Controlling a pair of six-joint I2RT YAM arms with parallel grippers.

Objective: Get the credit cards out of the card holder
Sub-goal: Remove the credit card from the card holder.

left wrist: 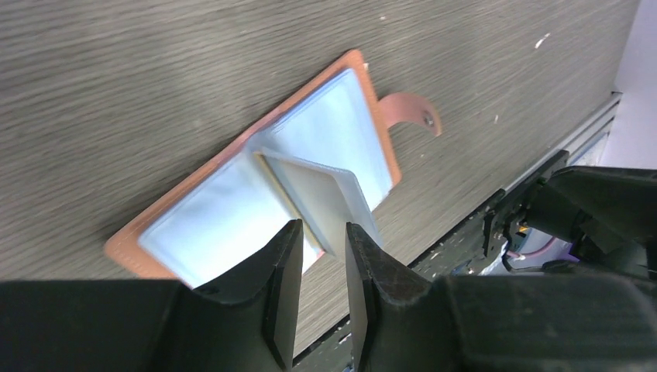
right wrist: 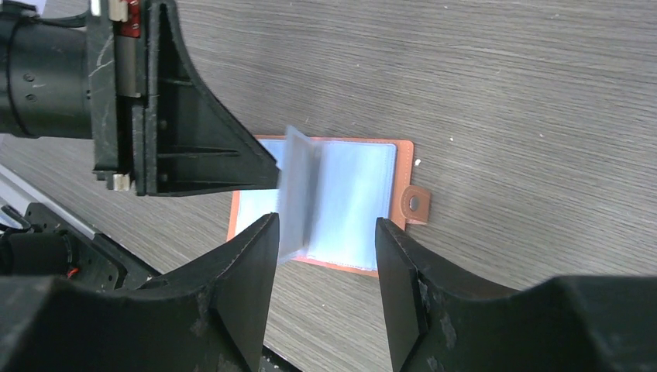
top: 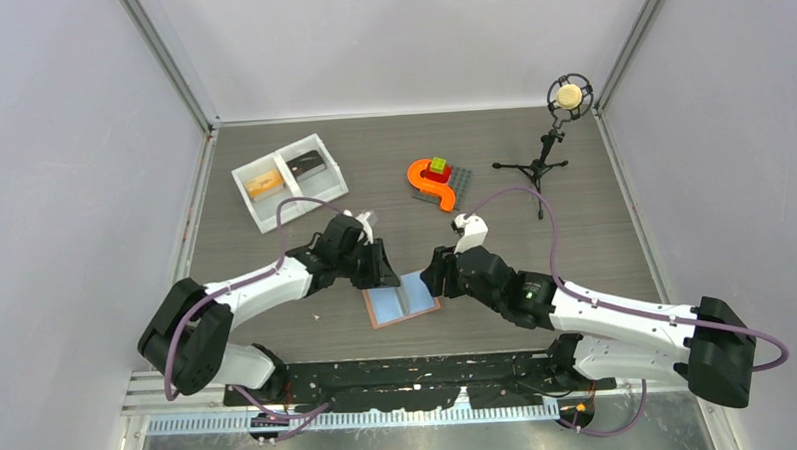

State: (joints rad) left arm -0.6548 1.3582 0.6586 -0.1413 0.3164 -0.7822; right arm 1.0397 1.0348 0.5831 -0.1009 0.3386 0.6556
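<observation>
The card holder lies spread open on the table, salmon-brown rim and side tab outward, light blue pockets up. One pocket leaf stands up from the middle fold. My left gripper hangs at that leaf with its jaws a narrow gap apart, table showing between them; one fingertip meets the leaf. My right gripper is open over the holder's right edge, holding nothing. A dark grey-black credit card lies in the white tray. I cannot make out any card inside the pockets.
The white two-compartment tray stands at the back left, with an orange-tan flat thing in its left half. An orange curved toy on a grey plate and a microphone on a tripod stand further back. The table's near rail runs just in front of the holder.
</observation>
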